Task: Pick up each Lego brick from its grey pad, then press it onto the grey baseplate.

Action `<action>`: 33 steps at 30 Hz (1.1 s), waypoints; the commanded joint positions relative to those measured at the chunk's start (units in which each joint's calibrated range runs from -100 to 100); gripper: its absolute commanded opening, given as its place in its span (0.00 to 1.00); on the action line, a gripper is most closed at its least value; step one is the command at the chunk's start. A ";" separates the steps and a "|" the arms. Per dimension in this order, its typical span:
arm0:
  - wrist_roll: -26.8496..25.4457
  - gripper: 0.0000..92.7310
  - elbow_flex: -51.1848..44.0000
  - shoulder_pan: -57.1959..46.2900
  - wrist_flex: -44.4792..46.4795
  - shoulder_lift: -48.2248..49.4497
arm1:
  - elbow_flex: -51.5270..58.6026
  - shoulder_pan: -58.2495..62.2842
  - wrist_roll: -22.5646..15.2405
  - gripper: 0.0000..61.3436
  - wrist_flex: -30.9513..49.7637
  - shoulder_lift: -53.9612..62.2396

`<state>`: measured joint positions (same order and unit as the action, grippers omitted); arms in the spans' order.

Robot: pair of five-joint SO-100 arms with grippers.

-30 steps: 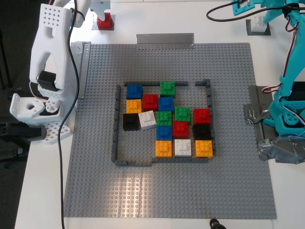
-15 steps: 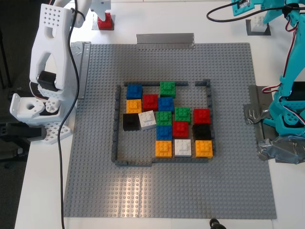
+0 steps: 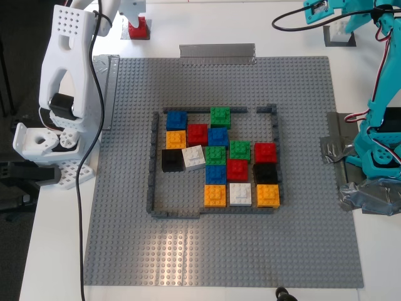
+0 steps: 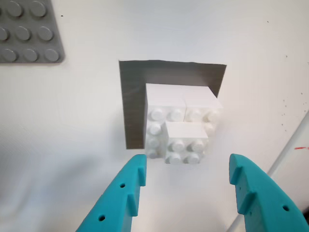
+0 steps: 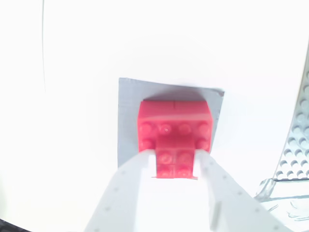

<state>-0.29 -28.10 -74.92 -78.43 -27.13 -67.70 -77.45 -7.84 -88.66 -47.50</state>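
Observation:
A white Lego brick stack (image 4: 178, 130) sits on its grey pad (image 4: 133, 96) at the far right of the exterior view (image 3: 340, 28). My first gripper (image 4: 187, 164), teal, is open, with its jaws either side of the stack's near end and not touching it. A red Lego brick stack (image 5: 174, 130) sits on its grey pad (image 5: 128, 121) at the far left of the exterior view (image 3: 138, 26). My second gripper (image 5: 174, 157), white, is shut on the red stack's near brick. The grey baseplate (image 3: 125, 219) lies between the arms.
A thin dark-grey brick frame (image 3: 152, 163) on the baseplate holds several coloured bricks. A silver tape strip (image 3: 217, 53) lies at the plate's far edge. The white arm's base (image 3: 56, 144) and a black cable (image 3: 80, 207) stand at the exterior view's left, and the teal base (image 3: 379, 157) at its right.
The teal arm's gripper end has lowered slightly above the white brick. The white arm and the bricks have not visibly moved.

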 commanded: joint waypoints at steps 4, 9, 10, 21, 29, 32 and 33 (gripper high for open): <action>-0.37 0.21 0.60 -0.71 0.40 1.04 | -2.32 0.81 1.13 0.01 0.94 12.47; -0.37 0.21 0.69 -0.71 2.36 0.78 | 7.34 1.47 2.35 0.00 1.02 22.35; -0.37 0.21 0.69 -0.71 2.68 0.78 | 8.60 1.90 2.64 0.00 0.29 23.98; -0.32 0.21 0.78 -0.71 2.93 0.78 | 32.26 11.62 13.73 0.00 1.92 44.15; -0.23 0.13 1.24 -0.71 2.93 0.78 | 53.66 22.00 17.10 0.00 4.69 58.05; 0.02 0.12 2.68 -0.78 3.01 0.78 | 59.17 25.77 18.12 0.00 4.93 61.57; 0.07 0.12 3.31 -0.78 3.09 0.78 | 60.70 27.15 18.61 0.00 4.85 62.69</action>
<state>-0.34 -25.85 -74.92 -75.91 -27.13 -11.80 -55.27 9.26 -84.23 5.35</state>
